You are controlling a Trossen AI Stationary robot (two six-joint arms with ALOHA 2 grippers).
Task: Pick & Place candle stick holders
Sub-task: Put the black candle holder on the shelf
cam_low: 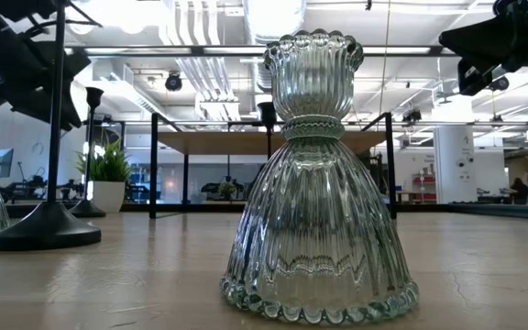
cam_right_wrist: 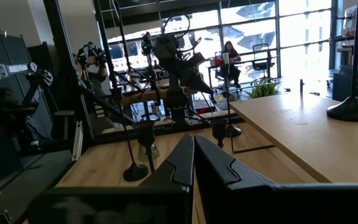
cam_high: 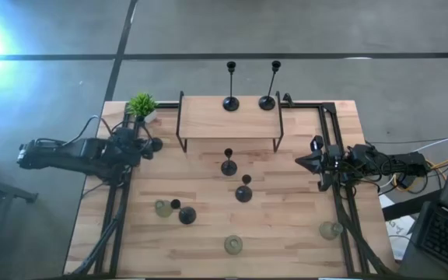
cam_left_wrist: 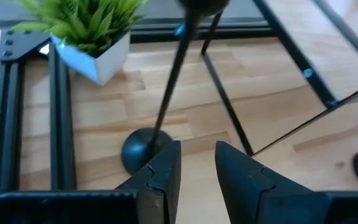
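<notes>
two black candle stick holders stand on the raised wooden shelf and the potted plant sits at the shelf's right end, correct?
Not quite. The potted plant sits off the raised wooden shelf's left end, not its right, as the high view shows. Two black candle stick holders do stand on the shelf.

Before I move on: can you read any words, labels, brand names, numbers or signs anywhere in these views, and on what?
None can be read in any view.
Black candle stick holders, ribbed clear glass candle stick holder, white-potted green plant: no lettering shows.
Raised wooden shelf and wooden table: bare.
Left gripper, right gripper: plain dark fingers, no markings.
Room behind, in the low view: nothing legible.
</notes>
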